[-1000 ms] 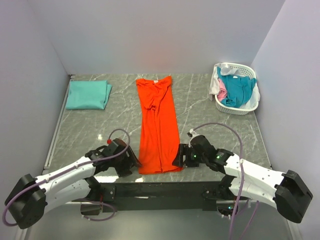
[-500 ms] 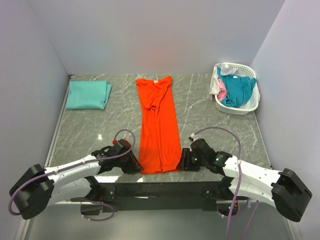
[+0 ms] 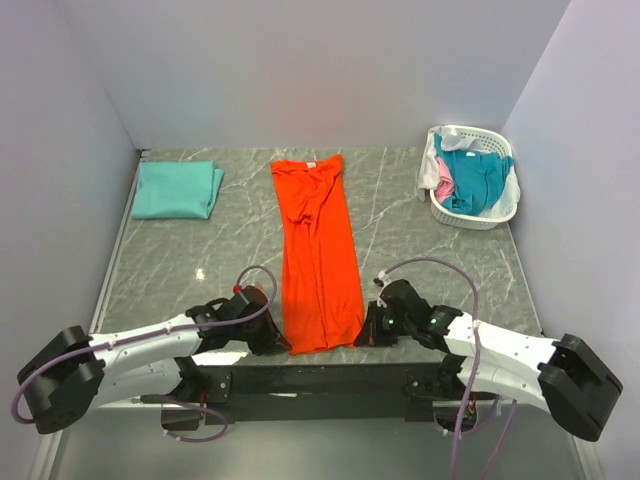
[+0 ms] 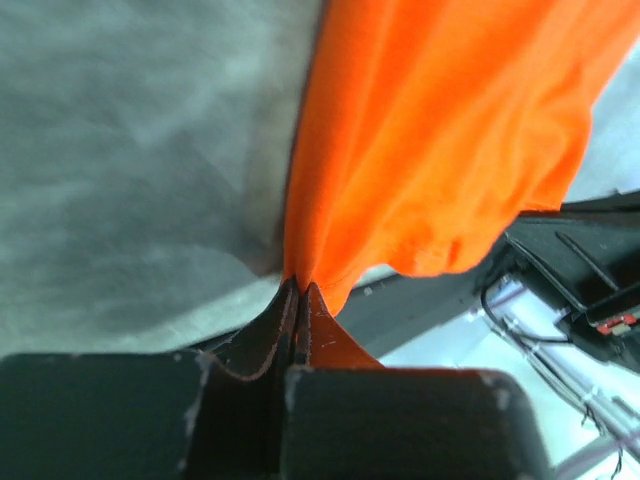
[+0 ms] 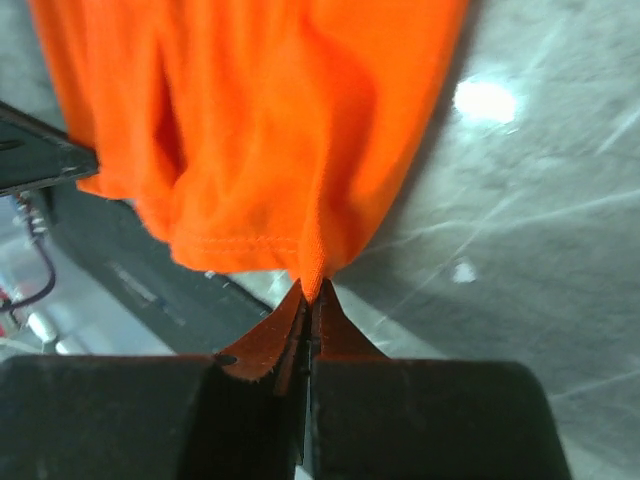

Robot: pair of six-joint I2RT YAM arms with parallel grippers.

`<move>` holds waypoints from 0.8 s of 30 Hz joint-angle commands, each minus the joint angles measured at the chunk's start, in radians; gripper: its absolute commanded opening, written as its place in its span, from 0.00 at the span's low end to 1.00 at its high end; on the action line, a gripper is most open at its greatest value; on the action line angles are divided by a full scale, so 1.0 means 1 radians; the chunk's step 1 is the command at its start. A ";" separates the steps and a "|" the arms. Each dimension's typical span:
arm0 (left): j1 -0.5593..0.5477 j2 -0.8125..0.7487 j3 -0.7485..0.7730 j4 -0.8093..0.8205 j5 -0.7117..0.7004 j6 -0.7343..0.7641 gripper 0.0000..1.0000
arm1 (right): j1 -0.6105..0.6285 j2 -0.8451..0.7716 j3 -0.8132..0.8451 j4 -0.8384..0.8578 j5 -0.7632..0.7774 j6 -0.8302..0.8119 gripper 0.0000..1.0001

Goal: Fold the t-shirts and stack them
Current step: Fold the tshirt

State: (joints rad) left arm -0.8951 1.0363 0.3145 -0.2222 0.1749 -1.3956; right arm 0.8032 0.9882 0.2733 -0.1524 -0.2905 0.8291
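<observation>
You had the grey marble-patterned table [image 3: 420,260] in front of you. On it the orange t-shirt [image 3: 320,240] lay stretched out as a long narrow strip down the middle, collar end toward the far wall and hem reaching the near edge. The mint-green t-shirt [image 3: 177,189] lay folded flat in the far-left corner, well apart from the orange one. The white slotted basket [image 3: 470,222] stood in the far-right corner. A teal-blue t-shirt [image 3: 475,180] was heaped in it, with pink cloth [image 3: 443,178] and white cloth [image 3: 430,168] bunched at its left side. Your left gripper [image 4: 297,295] was clamped tight on the near-left corner of the orange hem, a pinch of cloth caught between the jaws. Your right gripper [image 5: 310,300] pinched the near-right corner the same way, jaws drawn together on the stitched edge. Both sat low at the table's near edge, one on either side of the strip
</observation>
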 commanded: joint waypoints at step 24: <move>0.179 0.140 0.303 0.064 -0.032 0.247 0.00 | -0.119 0.043 0.368 -0.131 0.065 -0.229 0.00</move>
State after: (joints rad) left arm -0.7544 1.1442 0.5446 -0.2043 0.1143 -1.2320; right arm 0.7143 1.0054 0.5819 -0.2863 -0.2283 0.6453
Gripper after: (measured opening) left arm 0.013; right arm 0.011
